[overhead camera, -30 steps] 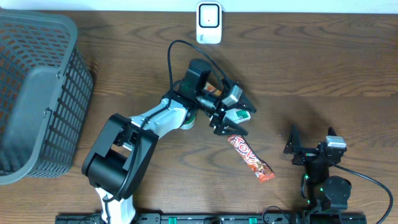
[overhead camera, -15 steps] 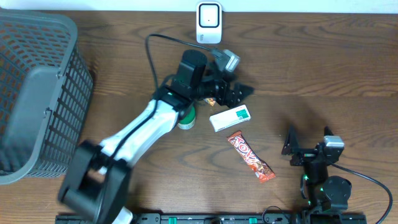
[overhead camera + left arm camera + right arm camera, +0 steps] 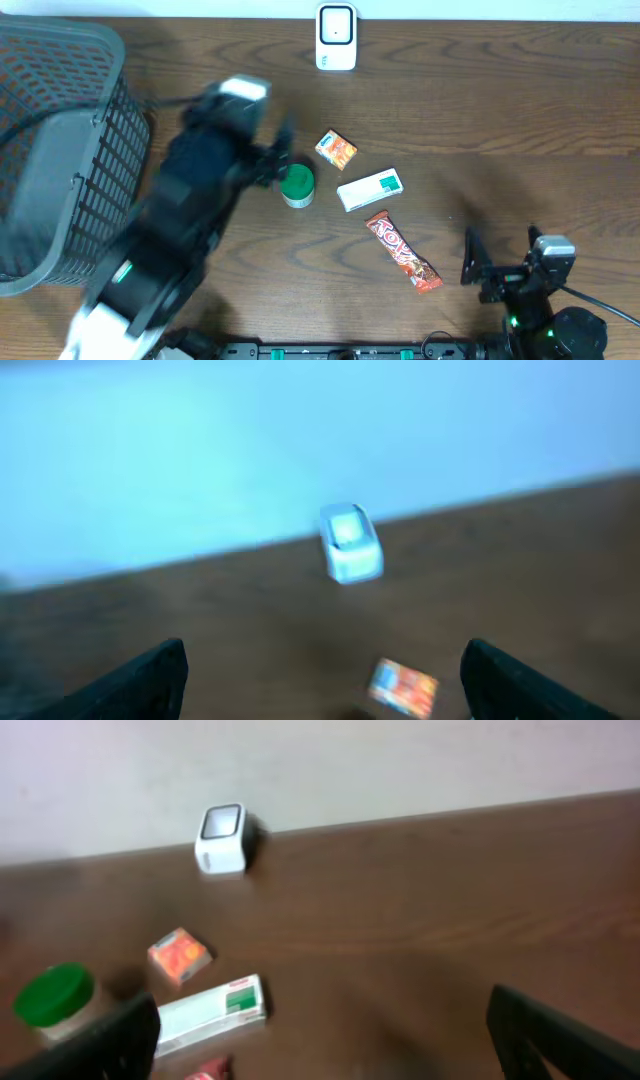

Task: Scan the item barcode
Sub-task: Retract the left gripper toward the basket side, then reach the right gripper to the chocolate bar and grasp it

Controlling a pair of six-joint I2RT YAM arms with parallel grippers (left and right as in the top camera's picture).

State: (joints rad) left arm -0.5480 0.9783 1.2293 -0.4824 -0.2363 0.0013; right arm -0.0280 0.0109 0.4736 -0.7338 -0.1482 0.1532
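Your left gripper hangs released, fingers spread wide with nothing between them. It is motion-blurred, and sits on the near-left side of the scanner. Coming toward you from the scanner lie the small orange box, then the white-and-green box, then the red candy bar, all apart from that gripper. The green-lidded jar stands closest to it; the gripper is not touching it. Your right gripper is open and empty, farther from the scanner than the candy bar.
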